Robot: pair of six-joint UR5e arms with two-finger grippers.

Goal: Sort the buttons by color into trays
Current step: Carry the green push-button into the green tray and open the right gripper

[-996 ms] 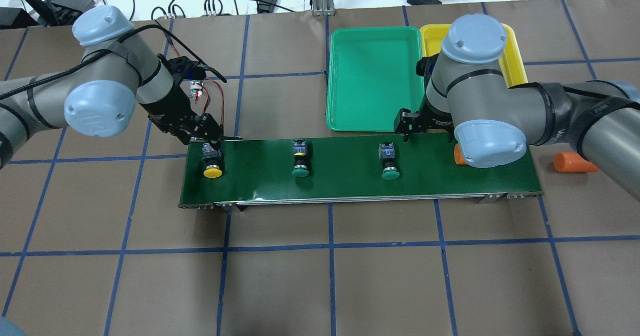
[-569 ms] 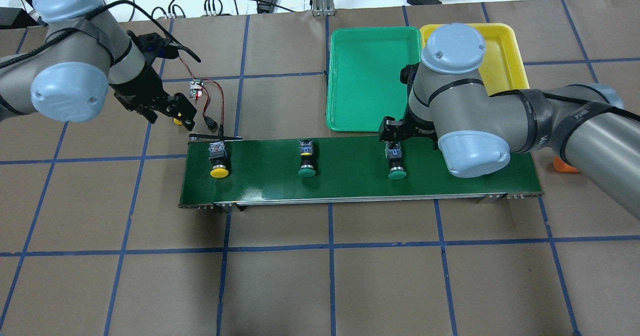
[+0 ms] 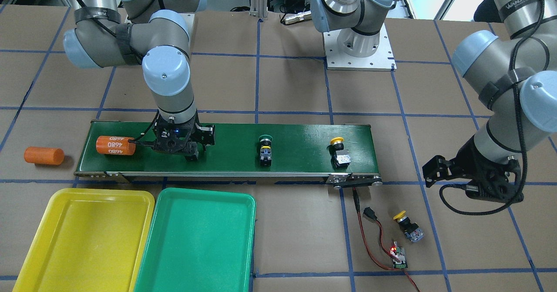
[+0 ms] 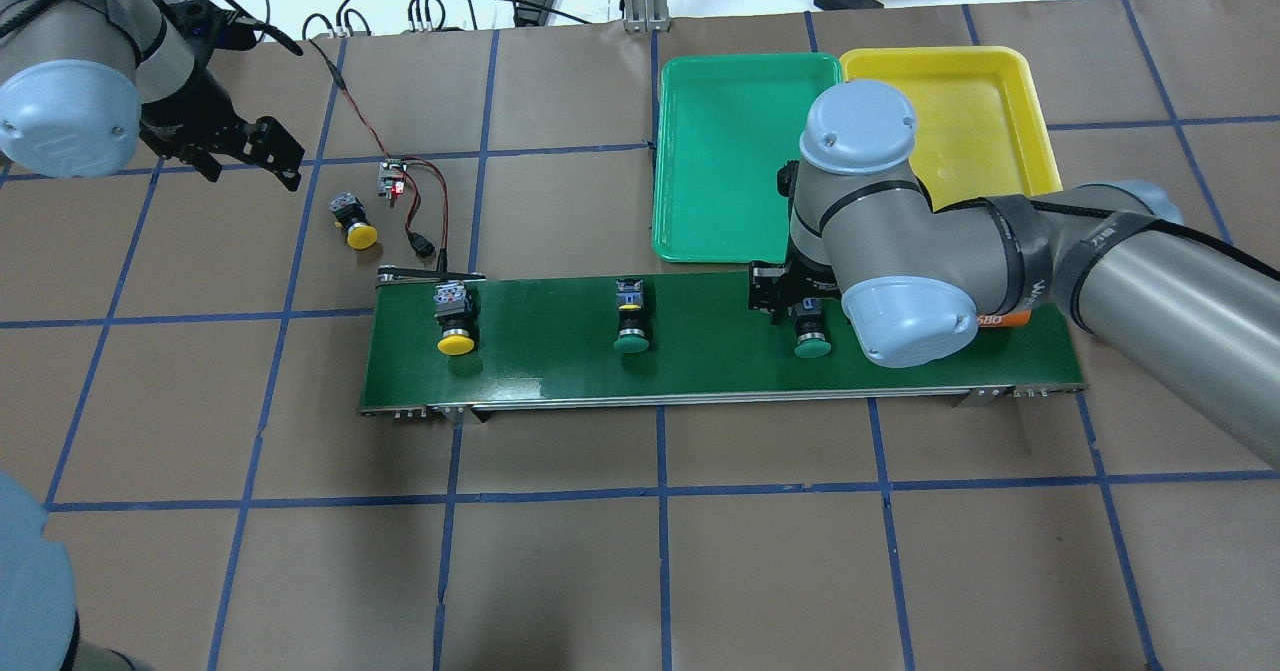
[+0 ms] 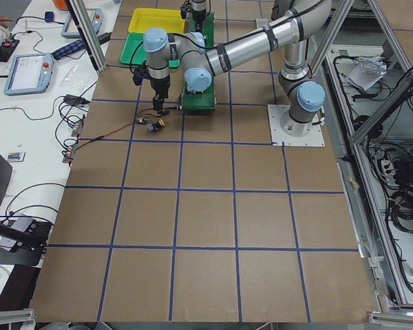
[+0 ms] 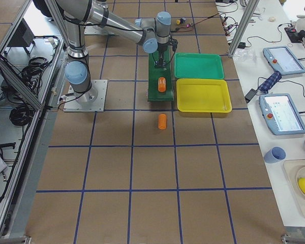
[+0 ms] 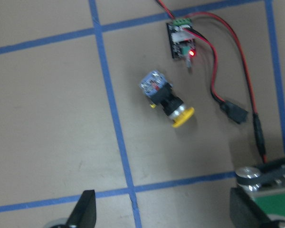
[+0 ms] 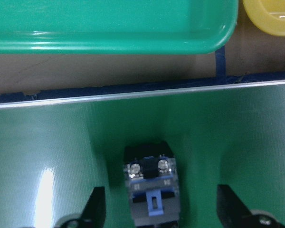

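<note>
Three buttons on belt (image 4: 700,356): yellow button (image 4: 453,326) left, green button (image 4: 630,326) middle, second green button (image 4: 811,344) right | right gripper (image 8: 160,211) wide open astride it, holding nothing | left gripper (image 7: 162,209) wide open, empty, far left | fourth button (image 4: 353,223), yellow, on table (image 4: 600,551) beside circuit board (image 4: 390,179)

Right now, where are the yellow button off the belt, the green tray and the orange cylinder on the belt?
loose yellow button (image 4: 361,237), overhead view, its cap.
green tray (image 4: 745,151), overhead view, bare floor.
orange cylinder on belt (image 3: 115,145), front-facing view, its side.
</note>
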